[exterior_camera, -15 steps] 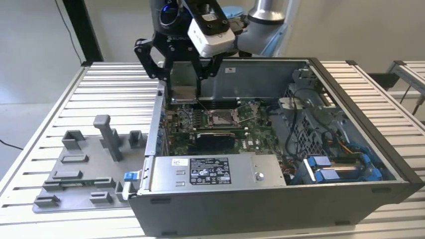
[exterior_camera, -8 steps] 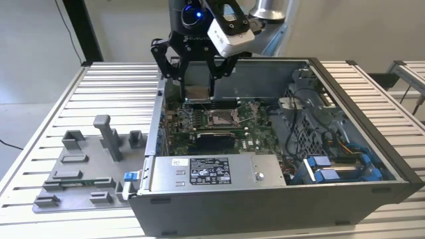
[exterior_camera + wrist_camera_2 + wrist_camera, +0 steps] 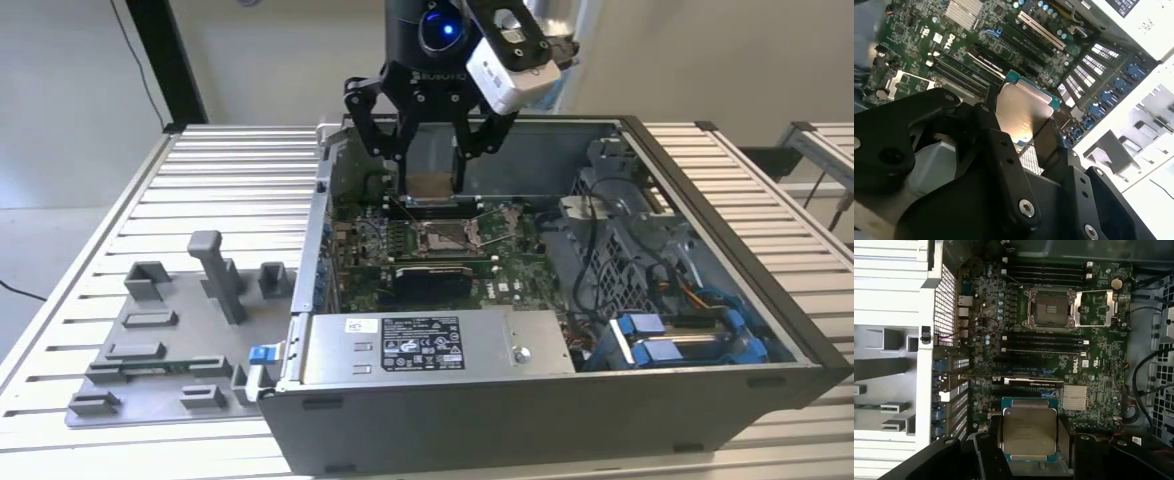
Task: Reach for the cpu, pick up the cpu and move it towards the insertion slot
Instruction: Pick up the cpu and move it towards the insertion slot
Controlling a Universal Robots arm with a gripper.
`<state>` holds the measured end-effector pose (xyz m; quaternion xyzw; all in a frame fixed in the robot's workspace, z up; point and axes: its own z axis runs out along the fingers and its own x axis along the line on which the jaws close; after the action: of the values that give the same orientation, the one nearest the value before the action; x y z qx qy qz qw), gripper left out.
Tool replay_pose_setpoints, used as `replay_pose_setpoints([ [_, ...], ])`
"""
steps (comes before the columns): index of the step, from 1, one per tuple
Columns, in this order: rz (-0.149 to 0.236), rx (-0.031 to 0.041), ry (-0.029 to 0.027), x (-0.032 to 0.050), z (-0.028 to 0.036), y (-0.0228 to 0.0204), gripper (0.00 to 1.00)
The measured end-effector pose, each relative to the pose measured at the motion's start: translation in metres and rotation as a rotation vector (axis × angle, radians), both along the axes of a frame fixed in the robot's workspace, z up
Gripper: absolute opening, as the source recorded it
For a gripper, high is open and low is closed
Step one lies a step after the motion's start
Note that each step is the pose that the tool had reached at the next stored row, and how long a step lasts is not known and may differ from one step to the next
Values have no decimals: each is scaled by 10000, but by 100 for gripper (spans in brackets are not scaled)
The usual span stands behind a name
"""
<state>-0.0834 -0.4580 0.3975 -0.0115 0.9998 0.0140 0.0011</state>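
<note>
The cpu (image 3: 427, 185), a flat square chip with a pale silver top, hangs above the motherboard inside the open computer case, and my gripper (image 3: 430, 190) is shut on it from two sides. In both wrist views the black fingers (image 3: 994, 440) clamp the cpu's (image 3: 1029, 432) edges; its metal lid (image 3: 1024, 112) catches the light. The insertion slot (image 3: 447, 235), a square socket with a shiny metal frame and dark centre, lies on the board just in front of and below the held chip. In the first wrist view the slot (image 3: 1049, 307) lies uncovered, a good way from the chip.
The socket's latch plate (image 3: 1094, 307) is folded open beside it. Memory slots (image 3: 1046, 345), a power supply (image 3: 427, 345), cables (image 3: 601, 250) and blue drive bays (image 3: 667, 340) crowd the case. A grey fixture tray (image 3: 174, 340) sits on the slatted table at the exterior view's left.
</note>
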Motion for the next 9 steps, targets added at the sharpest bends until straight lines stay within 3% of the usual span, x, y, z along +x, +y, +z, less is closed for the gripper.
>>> replay_pose_setpoints([
  [9,-78,0,0,234,-1,2,0],
])
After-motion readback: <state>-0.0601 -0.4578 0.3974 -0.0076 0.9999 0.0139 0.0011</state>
